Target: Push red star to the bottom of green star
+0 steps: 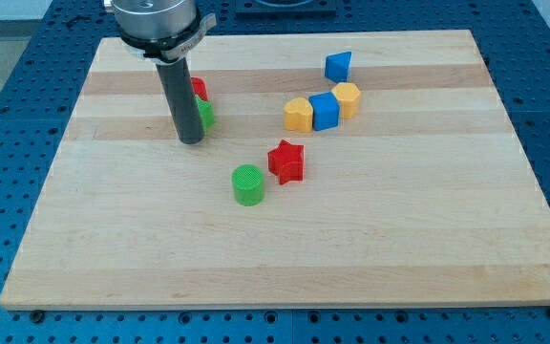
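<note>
The red star (286, 161) lies near the middle of the wooden board (351, 248), with the green cylinder (248, 184) just beside it at its eight o'clock. From the red star, the yellow block (298, 114), the blue cube (324, 111) and a second yellow block (348, 98) sit in a touching row at about one o'clock, and a blue wedge-like block (338, 66) lies beyond them. My tip (190, 140) rests on the board well apart from the red star, at its ten o'clock. Behind my rod and showing past its right side are a green block (205, 115), shape mostly hidden, and a red block (199, 88) behind it. I carry no fingers to spread or pinch, only the rod.
</note>
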Robot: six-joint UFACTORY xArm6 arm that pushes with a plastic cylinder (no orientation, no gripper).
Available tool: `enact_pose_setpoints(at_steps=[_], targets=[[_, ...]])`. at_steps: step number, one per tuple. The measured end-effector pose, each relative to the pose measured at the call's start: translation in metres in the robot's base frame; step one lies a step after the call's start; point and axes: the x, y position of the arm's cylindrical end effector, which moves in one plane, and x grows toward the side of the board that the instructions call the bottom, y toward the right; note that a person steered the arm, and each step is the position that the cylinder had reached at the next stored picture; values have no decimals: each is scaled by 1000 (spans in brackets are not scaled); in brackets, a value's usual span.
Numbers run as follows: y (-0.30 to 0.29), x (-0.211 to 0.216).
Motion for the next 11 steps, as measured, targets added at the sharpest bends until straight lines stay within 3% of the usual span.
enact_pose_setpoints(at_steps=[2,7,9,11], targets=[[27,14],[181,19],[176,67],[83,51]])
